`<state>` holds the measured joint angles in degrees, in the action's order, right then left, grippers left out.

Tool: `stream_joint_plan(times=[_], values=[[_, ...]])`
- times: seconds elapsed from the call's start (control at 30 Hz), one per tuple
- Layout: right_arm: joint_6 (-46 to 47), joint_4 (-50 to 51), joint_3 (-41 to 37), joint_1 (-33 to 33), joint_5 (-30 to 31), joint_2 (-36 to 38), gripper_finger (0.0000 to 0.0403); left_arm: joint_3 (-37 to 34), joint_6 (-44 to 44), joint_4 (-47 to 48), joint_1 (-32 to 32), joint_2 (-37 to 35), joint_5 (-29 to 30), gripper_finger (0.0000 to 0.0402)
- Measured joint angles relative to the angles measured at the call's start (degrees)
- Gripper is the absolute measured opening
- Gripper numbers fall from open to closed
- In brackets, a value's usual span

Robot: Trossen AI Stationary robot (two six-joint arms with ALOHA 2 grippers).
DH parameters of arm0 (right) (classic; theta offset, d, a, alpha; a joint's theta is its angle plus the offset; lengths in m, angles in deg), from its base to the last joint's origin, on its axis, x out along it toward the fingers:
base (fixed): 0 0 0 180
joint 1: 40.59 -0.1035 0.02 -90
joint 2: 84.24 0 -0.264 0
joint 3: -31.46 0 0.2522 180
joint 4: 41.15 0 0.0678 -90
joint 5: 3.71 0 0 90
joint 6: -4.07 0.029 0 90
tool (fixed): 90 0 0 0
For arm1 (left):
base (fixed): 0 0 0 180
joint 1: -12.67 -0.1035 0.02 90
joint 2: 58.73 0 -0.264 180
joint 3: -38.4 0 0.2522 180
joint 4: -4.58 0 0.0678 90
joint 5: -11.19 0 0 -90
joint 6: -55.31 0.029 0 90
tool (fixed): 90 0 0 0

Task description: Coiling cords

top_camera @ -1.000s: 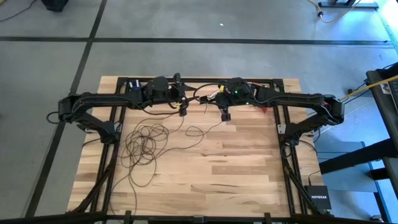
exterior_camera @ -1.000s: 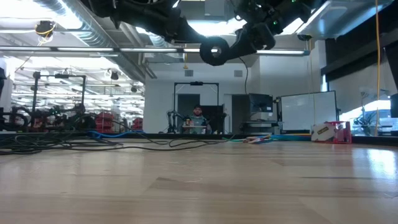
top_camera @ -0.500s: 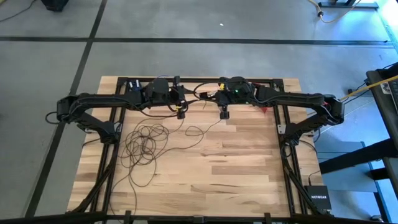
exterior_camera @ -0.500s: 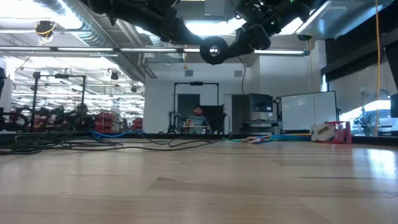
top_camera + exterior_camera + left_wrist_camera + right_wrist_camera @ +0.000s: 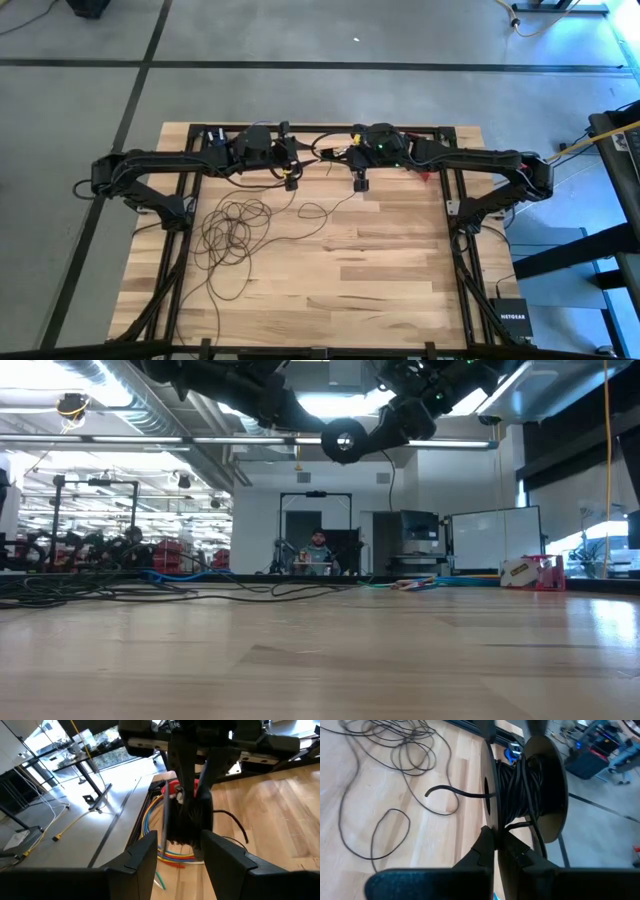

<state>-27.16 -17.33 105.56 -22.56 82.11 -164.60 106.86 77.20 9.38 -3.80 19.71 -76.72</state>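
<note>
A black spool (image 5: 343, 440) wound with dark cord (image 5: 520, 780) hangs high over the table's far middle, between my two grippers. My left gripper (image 5: 180, 845) comes at it from the table's left and has it between its fingers. My right gripper (image 5: 494, 837) comes from the right and is shut on one flange. The rest of the cord lies in loose loops (image 5: 235, 230) on the wood at the left. A short stiff cord end (image 5: 445, 794) sticks out of the near flange. My left gripper has the spool between its two fingers (image 5: 147, 860), one at the outer face of each flange (image 5: 166, 832). They reach nearly level from the table's left. The spool is clear of the table, its axle running near to far. The fingers hide the touching faces. My right gripper pinches the rim of the spool's near flange (image 5: 489, 822) between its shut fingers. It comes from the table's right, slanting a little downward. The flange stands on edge, clear of the table.
A short bundle of multicoloured wires (image 5: 167, 855) lies by the far frame rail under the spool. The black frame (image 5: 180, 250) runs along both table sides. A black box (image 5: 512, 318) sits off the near right corner. Bare wood (image 5: 380, 270) spreads across the middle and right.
</note>
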Motion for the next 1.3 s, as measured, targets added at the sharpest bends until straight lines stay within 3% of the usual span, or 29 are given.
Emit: stream_joint_plan(times=[0.2, 0.43, 0.8, 0.97, 1.3], values=[[-0.5, 0.3, 0.0, 0.0, -5.4, 0.0, 0.0010, 0.0, 0.0, -0.2, 0.0, 0.0, 0.0, 0.0145], [-0.5, -0.1, 0.0, -0.1, -5.5, 0.0, 0.0010, 0.0, 0.6, -0.2, 0.0, 0.0, 0.0, 0.0137], [-0.5, -1.0, 0.0, -0.1, -5.5, 0.0, 0.0010, 0.0, 2.9, -0.7, 0.0, 0.4, -3.2, 0.0006], [-0.5, -1.2, 0.0, -0.1, -5.5, 0.0, 0.0012, 0.0, 3.2, -1.0, 0.0, 0.4, -2.6, 0.0004], [-0.3, -1.0, 0.0, 0.0, -5.5, 0.0, 0.0054, 0.0, 3.9, -0.9, 0.0, 0.5, -2.5, 0.0003]])
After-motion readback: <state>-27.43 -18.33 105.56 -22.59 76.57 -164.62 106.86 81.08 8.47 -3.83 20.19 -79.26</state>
